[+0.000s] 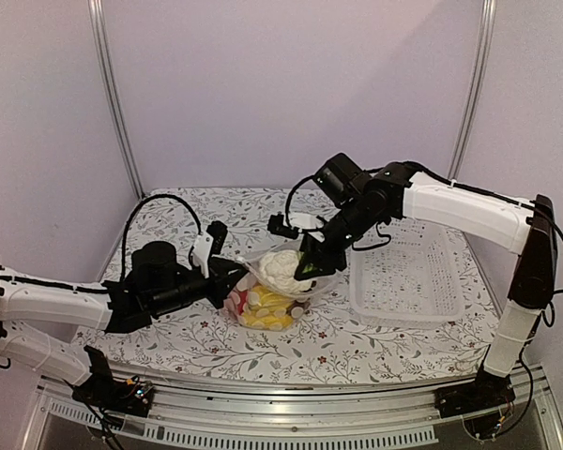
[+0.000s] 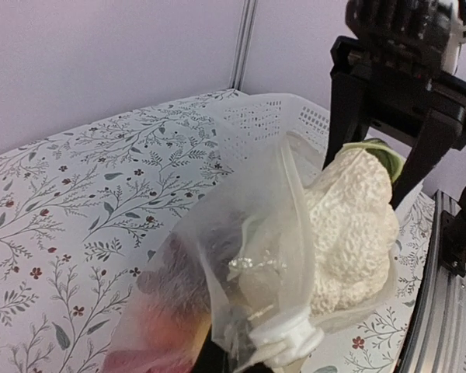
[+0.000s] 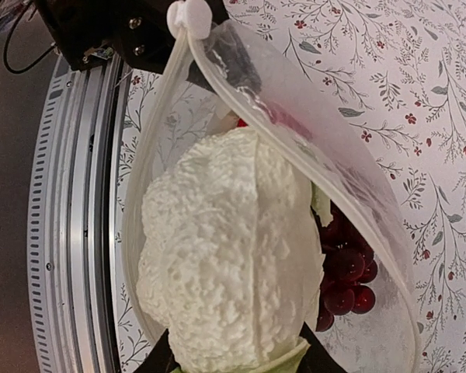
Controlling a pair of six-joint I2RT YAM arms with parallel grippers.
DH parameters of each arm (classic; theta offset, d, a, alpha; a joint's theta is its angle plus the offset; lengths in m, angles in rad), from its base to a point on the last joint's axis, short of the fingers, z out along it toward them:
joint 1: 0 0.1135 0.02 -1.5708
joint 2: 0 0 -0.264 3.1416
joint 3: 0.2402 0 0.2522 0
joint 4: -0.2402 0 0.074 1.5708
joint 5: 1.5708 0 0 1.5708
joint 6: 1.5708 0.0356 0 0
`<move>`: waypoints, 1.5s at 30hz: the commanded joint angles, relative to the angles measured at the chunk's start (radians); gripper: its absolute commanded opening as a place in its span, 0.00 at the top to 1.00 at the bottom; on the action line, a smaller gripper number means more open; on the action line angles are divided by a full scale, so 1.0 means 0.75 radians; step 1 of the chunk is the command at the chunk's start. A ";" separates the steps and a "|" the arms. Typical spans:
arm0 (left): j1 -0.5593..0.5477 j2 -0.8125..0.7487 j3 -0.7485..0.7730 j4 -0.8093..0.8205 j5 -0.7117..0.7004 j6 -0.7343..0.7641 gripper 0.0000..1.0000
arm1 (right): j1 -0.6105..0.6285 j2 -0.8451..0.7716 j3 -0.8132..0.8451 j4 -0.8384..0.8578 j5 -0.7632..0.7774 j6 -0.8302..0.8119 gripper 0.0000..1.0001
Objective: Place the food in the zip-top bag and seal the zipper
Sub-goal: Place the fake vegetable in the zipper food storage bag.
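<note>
My right claw [image 1: 307, 264] is clamped on the white cauliflower [image 3: 225, 256], with one finger on each side. It holds the cauliflower right in the mouth of the zip-top bag [image 1: 267, 298], partly past the rim. I grip it from above so it can drop straight down.

My left claw [image 1: 233, 272] pinches the bag's edge at the 9 o'clock side, next to the white end of the zipper [image 3: 144, 155]. It lifts that edge so the mouth makes a wide loop and does not flop shut.

Deeper in the bag I can see the dark red grapes [image 3: 346, 272]. The yellow pieces [image 1: 263, 317] are there too, at 6 o'clock from the cauliflower. The white basket [image 1: 432, 305] sits on the counter [image 1: 169, 225] at 3 o'clock from the bag.

I think the next thing is to let the cauliflower go. After that the zipper needs closing, because it is wide open now.
</note>
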 commanded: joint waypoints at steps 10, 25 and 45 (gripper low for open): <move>-0.015 0.068 -0.012 0.220 0.069 0.019 1.00 | 0.010 0.080 0.084 0.006 0.088 0.060 0.65; -0.015 0.047 -0.024 0.206 0.101 0.031 0.97 | 0.010 0.080 0.085 -0.011 0.111 0.058 0.63; -0.015 -0.068 -0.045 0.132 0.068 0.045 0.74 | 0.011 0.086 0.093 -0.026 0.080 0.056 0.62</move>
